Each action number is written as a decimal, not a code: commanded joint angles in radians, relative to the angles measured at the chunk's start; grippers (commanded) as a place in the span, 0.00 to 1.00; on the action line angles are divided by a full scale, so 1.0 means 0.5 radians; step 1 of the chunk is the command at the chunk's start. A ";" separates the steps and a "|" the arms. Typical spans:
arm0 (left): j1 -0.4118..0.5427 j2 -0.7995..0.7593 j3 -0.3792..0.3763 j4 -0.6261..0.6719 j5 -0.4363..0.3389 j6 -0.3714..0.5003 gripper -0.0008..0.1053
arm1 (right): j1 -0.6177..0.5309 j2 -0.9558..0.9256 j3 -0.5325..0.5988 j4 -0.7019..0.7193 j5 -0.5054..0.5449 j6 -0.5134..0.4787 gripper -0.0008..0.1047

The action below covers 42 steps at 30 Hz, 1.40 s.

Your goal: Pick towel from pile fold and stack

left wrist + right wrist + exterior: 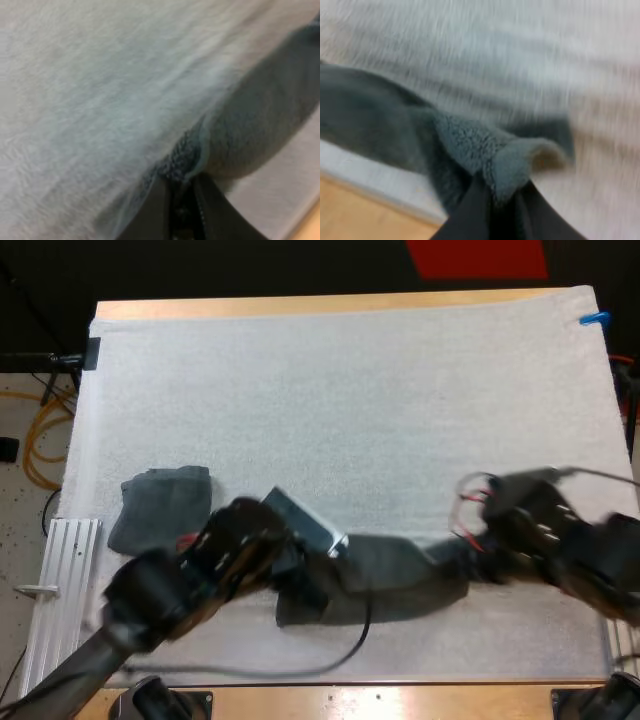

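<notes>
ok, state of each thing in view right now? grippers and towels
left gripper: shut on one end of the held towel
right gripper: shut on the held towel's other end, corner bunched between the fingers
held towel: stretched between the two grippers, high over the mat's near edge, not yet folded
folded towel: compact square, lying on the mat's left side, apart from both grippers

The stretched towel point(395, 575) was dark grey-green, as apparently was the folded towel point(160, 508); the mat point(350, 390) was white, the bench point(300, 306) pale wood.
</notes>
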 commanded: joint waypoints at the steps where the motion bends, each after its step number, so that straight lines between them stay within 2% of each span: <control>1: 0.083 0.047 0.011 -0.106 -0.050 0.056 0.01 | -0.021 0.094 -0.015 -0.121 0.054 -0.068 0.01; 4: 0.296 0.195 0.013 -0.330 0.000 0.199 0.01 | -0.114 0.311 -0.015 -0.342 0.052 -0.131 0.01; 9: 0.637 0.453 0.013 -0.625 0.379 0.327 0.01 | -0.346 0.645 -0.015 -0.732 -0.006 -0.261 0.01; 11: 0.744 0.593 0.013 -0.725 0.489 0.381 0.01 | -0.458 0.786 -0.015 -0.906 -0.163 -0.270 0.01; 14: 0.839 0.775 0.013 -0.853 0.527 0.417 0.01 | -0.572 0.935 -0.015 -1.079 -0.350 -0.266 0.01; 17: 0.921 0.950 0.013 -0.966 0.558 0.418 0.01 | -0.655 1.072 -0.015 -1.191 -0.363 -0.266 0.01; 22: 1.014 1.174 0.013 -1.156 0.662 0.418 0.01 | -0.734 1.234 -0.015 -1.376 -0.363 -0.261 0.01; 30: 1.072 1.360 0.013 -1.340 0.677 0.418 0.01 | -0.767 1.356 -0.015 -1.733 -0.347 -0.258 0.01; 36: 1.075 1.362 0.005 -1.459 0.677 0.418 0.01 | -0.767 1.360 -0.015 -1.964 -0.159 -0.258 0.01; 40: 1.075 1.362 0.005 -1.512 0.677 0.418 0.09 | -0.767 1.360 -0.015 -1.964 -0.157 -0.258 0.01; 42: 1.075 1.362 0.005 -1.526 0.677 0.418 0.18 | -0.767 1.360 -0.015 -1.963 -0.164 -0.258 0.07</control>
